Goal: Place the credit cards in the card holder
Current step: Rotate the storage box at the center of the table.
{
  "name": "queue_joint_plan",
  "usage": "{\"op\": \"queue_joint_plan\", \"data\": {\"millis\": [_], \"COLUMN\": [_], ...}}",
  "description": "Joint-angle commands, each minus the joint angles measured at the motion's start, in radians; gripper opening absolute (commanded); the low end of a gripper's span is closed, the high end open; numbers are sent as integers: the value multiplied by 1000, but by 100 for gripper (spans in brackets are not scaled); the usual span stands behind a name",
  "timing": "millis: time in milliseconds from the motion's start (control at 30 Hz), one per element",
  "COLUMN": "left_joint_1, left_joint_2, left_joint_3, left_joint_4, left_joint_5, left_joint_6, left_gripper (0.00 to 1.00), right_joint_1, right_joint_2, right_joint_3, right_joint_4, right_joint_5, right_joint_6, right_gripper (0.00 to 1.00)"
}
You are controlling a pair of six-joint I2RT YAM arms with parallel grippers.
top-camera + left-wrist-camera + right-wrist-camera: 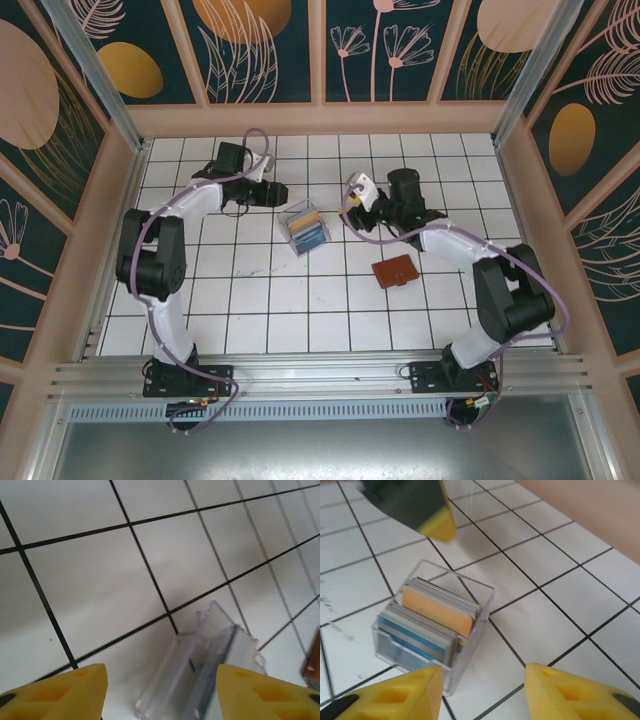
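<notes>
right wrist view: right gripper (482, 690) and left gripper (161, 690), both spread and empty, flank the clear case (481, 597) of credit cards (437, 615); card holder (395, 271) lies apart. a pinch may lift several cards or tip it.

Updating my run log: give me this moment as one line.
credit cards: upright in clear case | card holder: on table, untouched | left gripper: open, empty | right gripper: open, empty

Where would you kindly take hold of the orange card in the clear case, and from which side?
Its top edge, from above: the orange card stands on edge in the open-topped clear case, rising above the blue cards beside it, and the walls block its sides. Pinch across its thin faces.
</notes>
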State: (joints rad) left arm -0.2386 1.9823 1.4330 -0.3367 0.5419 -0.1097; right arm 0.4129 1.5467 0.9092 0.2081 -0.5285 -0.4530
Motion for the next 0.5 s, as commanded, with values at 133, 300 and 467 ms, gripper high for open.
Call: {"op": "queue_joint_plan", "data": {"millis": [133,300,467], "left_joint_1": [-11,-11,-13], "left_joint_2": [106,104,64], "left_joint_3": [110,113,53], "left_joint_4": [-225,-223,-167], "left_joint_5": [36,53,108], "left_joint_6": [153,154,143], "left_gripper": [44,33,43], "right_joint_1": [-79,-106,-107], "right_joint_2": [-179,-217,-212], "right_joint_3": [-91,-109,-112], "right_joint_4": [71,54,51], "right_joint_5": [-101,-108,-117], "right_joint_6": [115,118,140], "right_gripper": [48,48,48]}}
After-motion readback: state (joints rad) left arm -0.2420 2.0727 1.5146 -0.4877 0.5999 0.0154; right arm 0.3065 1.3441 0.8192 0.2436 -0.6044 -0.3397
